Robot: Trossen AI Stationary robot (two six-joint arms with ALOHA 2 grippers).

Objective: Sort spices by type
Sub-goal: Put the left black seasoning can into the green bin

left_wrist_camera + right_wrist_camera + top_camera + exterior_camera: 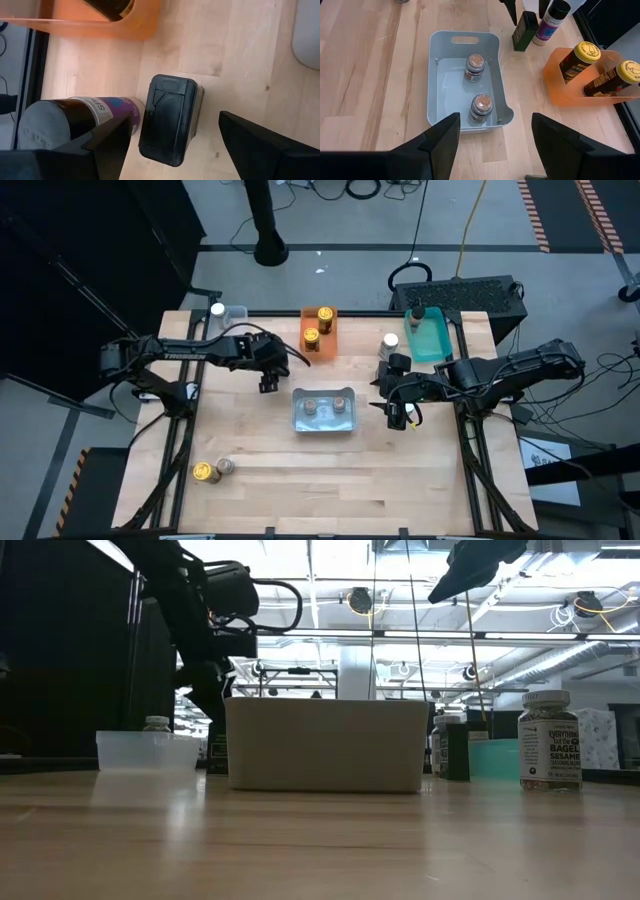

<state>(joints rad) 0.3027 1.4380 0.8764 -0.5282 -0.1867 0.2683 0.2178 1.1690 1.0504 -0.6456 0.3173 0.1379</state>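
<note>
In the high view the left gripper (pixel 268 384) hangs left of centre, below the orange bin (pixel 319 332) holding two gold-lidded jars (pixel 318 326). The right gripper (pixel 398 416) waits right of the grey bin (pixel 325 412), which holds two more jars. Two loose jars (pixel 211 470) sit at lower left, and a white-lidded jar (pixel 390 340) stands beside the teal bin (pixel 429 337).

In the low view the grey bin fills the centre; a bagel-seasoning jar (pixel 549 740) stands at right.

In the left wrist view the fingers (pixel 107 145) are spread wide, holding nothing, above a black-lidded tin (pixel 170 119) at centre, with a purple-labelled bottle (pixel 75 116) just beside it at lower left. To grip the tin cleanly, the jaws should probably straddle it alone, clear of the bottle.

In the right wrist view the right fingers (pixel 442 137) are spread and empty, over the grey bin.
</note>
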